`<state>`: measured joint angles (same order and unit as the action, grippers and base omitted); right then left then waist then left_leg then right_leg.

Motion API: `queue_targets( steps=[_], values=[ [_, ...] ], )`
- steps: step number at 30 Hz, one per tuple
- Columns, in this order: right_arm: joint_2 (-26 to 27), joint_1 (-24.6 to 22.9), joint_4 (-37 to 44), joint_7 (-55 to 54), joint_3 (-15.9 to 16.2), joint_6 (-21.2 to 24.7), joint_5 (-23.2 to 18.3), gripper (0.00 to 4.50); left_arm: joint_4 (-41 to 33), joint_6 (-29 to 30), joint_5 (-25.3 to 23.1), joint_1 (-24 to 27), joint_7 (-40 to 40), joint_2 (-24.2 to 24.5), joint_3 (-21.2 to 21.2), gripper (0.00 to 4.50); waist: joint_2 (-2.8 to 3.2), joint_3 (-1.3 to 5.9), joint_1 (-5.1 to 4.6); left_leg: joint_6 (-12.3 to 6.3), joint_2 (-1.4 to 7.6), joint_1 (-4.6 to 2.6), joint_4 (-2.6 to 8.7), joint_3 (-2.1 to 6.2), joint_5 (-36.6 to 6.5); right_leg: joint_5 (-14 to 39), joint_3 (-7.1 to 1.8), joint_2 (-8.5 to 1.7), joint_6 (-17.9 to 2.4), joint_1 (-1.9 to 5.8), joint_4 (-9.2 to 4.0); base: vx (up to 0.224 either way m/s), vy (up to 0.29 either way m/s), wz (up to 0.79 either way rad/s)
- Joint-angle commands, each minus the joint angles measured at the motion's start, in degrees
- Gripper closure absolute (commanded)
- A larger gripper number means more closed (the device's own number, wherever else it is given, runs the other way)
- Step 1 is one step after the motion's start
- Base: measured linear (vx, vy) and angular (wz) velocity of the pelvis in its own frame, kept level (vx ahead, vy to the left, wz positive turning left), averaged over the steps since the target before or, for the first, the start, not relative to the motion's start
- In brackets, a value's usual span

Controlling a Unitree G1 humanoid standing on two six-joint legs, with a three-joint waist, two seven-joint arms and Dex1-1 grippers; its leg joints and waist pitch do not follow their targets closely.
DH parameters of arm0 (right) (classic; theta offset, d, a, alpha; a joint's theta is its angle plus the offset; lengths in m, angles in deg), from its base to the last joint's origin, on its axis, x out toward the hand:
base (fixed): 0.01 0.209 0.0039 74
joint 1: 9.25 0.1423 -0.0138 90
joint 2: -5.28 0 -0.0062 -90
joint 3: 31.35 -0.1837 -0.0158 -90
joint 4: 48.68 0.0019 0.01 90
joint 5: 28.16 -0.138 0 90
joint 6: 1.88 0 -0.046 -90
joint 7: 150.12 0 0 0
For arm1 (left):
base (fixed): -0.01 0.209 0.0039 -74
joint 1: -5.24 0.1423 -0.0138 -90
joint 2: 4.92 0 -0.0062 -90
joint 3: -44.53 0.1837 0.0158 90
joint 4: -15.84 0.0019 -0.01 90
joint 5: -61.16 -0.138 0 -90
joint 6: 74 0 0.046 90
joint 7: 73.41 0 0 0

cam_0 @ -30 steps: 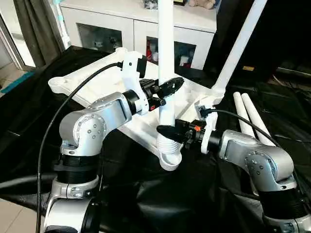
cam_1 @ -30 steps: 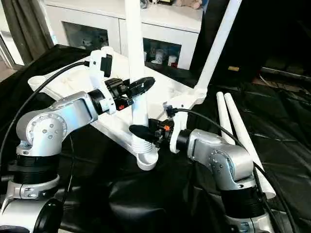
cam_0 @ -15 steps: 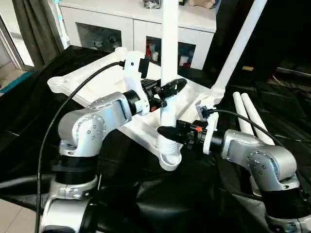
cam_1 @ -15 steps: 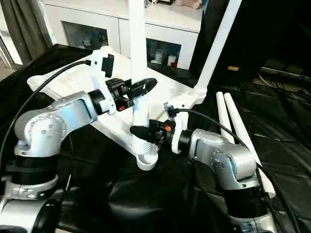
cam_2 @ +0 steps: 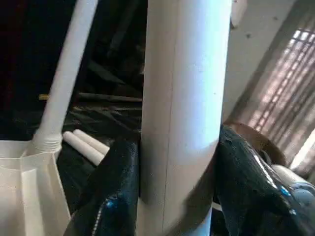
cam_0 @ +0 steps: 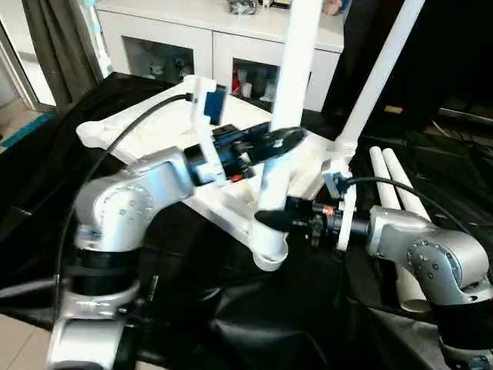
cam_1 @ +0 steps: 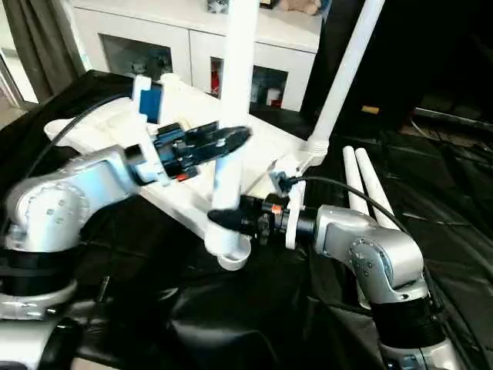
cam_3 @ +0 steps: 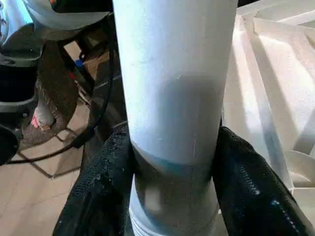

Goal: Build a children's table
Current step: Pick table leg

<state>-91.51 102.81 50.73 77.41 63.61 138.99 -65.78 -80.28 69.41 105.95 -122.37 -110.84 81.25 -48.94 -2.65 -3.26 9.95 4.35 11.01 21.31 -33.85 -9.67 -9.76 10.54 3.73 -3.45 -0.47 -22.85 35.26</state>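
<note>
The white table top lies underside up on a black-draped surface, its ribs and round corner sockets facing upward. At the near corner socket a long white leg stands with its lower end in the socket, leaning a little away from upright toward the robot's right. Both grippers have this leg between their fingers. The left gripper reaches in from the robot's left and is closed around the tube partway up; in its wrist view a black finger presses on each side of the tube, with no gap showing. The right gripper comes from the robot's right and clasps the same leg lower down, just above the socket; its fingers likewise sit tight against both flanks of the tube, near the ridged end. A second leg already rises, slanted, from the far right corner socket, beyond the right gripper's fingers. Two more legs lie side by side on the black cloth, outside the right forearm. Behind the table top stands a white cabinet with glass doors.
</note>
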Motion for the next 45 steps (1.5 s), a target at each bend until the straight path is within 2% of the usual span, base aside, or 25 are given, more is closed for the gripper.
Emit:
queue_targets(
  steps=[1,7,8,10,14,15,17,21,45],
  values=[
    [-0.94,-0.59,-0.56,-0.51,-0.04,-0.03,1.0,2.59,-1.73,0.15,2.16,-1.27,-3.29,-0.57,1.82,2.6,0.08,3.98,0.2,2.09,1.89,-0.64,3.8,0.63,-8.81,11.92,-2.69,-4.56,-6.61,2.9,-3.94,0.0,0.0,0.0],
    [-1.28,-0.45,-0.72,-0.37,0.72,-1.56,2.09,2.59,-1.48,0.02,2.35,-1.15,-3.33,-0.58,1.78,2.65,0.0,3.95,0.24,2.11,1.89,-0.63,3.77,0.58,-9.1,12.44,-2.7,-4.68,-6.95,2.98,-3.98,0.0,0.0,0.0],
    [-1.23,-0.39,-0.82,-0.48,0.77,-1.96,2.37,2.24,-1.45,-0.02,2.35,-1.14,-3.29,-0.57,1.72,2.65,0.01,3.92,0.23,2.13,1.88,-0.62,3.77,0.58,-9.18,12.67,-2.71,-4.64,-6.9,2.94,-4.0,0.0,0.0,0.0],
    [-0.03,0.34,-1.81,-0.94,-0.59,-1.56,1.2,1.89,-1.27,-0.21,2.29,-1.14,-3.09,-0.57,1.49,2.65,-0.01,3.95,0.19,2.0,1.86,-0.62,3.76,0.57,-9.07,12.57,-2.72,-4.64,-7.01,2.97,-3.99,0.0,0.0,0.0],
    [-0.47,0.77,-1.72,-1.01,0.06,-2.31,2.27,1.79,-1.26,-0.25,2.19,-1.2,-3.42,-0.3,1.54,2.65,-0.1,3.94,0.23,1.94,1.89,-0.63,3.74,0.55,-8.99,12.54,-2.7,-4.61,-7.17,2.93,-3.97,0.0,0.0,0.0],
    [-0.77,0.93,-1.72,-0.91,0.39,-2.36,2.59,1.55,-1.27,-0.25,2.15,-1.22,-3.52,-0.25,1.6,2.65,-0.04,3.93,0.23,2.01,1.91,-0.66,3.79,0.59,-9.01,12.66,-2.69,-4.58,-7.1,2.9,-3.95,0.0,0.0,0.0],
    [-1.16,1.07,-1.73,-0.32,0.77,-1.99,2.42,1.49,-1.38,-0.16,2.22,-1.19,-3.71,-0.21,1.73,2.66,-0.09,3.92,0.19,2.07,1.89,-0.62,3.8,0.58,-8.98,12.65,-2.7,-4.58,-6.94,2.95,-3.93,0.0,0.0,0.0],
    [-1.95,1.6,-1.4,1.2,1.28,-0.48,1.25,1.49,-1.78,0.28,2.57,-0.98,-4.49,0.0,2.22,2.66,-0.08,3.95,0.23,1.9,1.88,-0.61,3.75,0.57,-9.0,12.73,-2.72,-4.61,-6.9,2.98,-3.96,0.0,0.0,0.0],
    [-2.08,1.69,-0.65,4.38,2.57,0.96,-0.08,1.49,-0.22,-0.74,1.27,-1.72,-6.01,0.42,3.22,2.66,-0.18,3.98,0.38,1.63,1.91,-0.58,3.66,0.55,-8.35,12.8,-2.71,-4.66,-7.1,2.99,-3.89,0.0,0.0,0.0]
  ],
)
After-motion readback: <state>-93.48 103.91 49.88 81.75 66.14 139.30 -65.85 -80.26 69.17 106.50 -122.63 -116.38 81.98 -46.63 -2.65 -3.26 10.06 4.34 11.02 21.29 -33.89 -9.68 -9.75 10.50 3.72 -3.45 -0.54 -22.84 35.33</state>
